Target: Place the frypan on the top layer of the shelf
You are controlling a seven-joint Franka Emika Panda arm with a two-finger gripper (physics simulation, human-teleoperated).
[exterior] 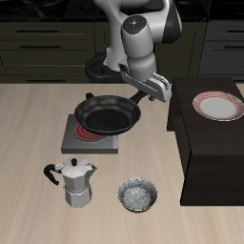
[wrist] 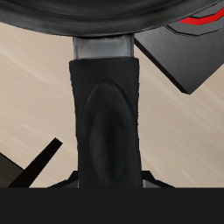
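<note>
The frypan (exterior: 108, 114), round and black, is over the grey hotplate (exterior: 84, 136), seemingly raised a little off it. Its long handle (exterior: 141, 96) points toward the shelf. My gripper (exterior: 152, 88) is shut on the end of the handle. In the wrist view the handle (wrist: 105, 114) fills the middle, running up to the pan's rim (wrist: 87, 16), with a corner of the hotplate (wrist: 194, 35) beside it. The shelf (exterior: 212, 148) is the large dark box beside the pan, stopping short of the table's front edge. Its flat top is about level with my gripper.
A pink-rimmed plate (exterior: 218, 105) lies on the back part of the shelf's top. A moka pot (exterior: 76, 181) and a small speckled metal bowl (exterior: 138, 195) stand near the table's front edge. Dark drawer cabinets (exterior: 48, 43) line the back.
</note>
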